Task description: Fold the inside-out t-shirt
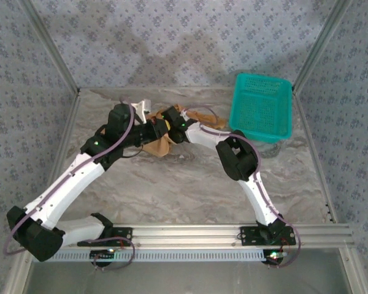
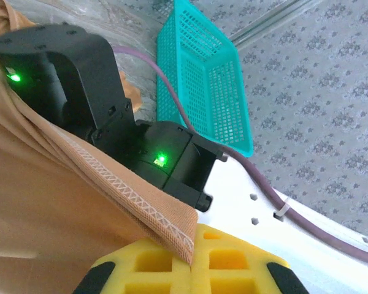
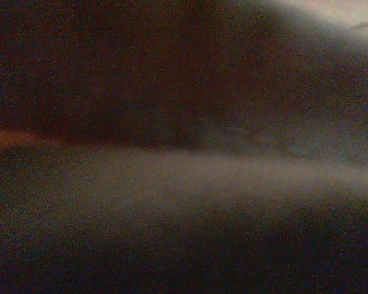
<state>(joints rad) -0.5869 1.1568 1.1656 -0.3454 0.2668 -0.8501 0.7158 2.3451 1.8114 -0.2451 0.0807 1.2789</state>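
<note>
Mostly bunched t-shirt [image 1: 161, 146]; L tool [image 2: 192, 263] clenched on hem; R tool [image 1: 165, 130] buried, can't tell state.

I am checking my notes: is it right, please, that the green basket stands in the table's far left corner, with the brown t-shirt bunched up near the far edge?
Not quite: the top view shows the basket in the far right corner of the table. The brown t-shirt is indeed bunched up near the far edge.

Left arm [image 1: 80, 174] and right arm [image 1: 253, 177] reaching inward, left claw [image 2: 192, 260] clamped shut
</note>
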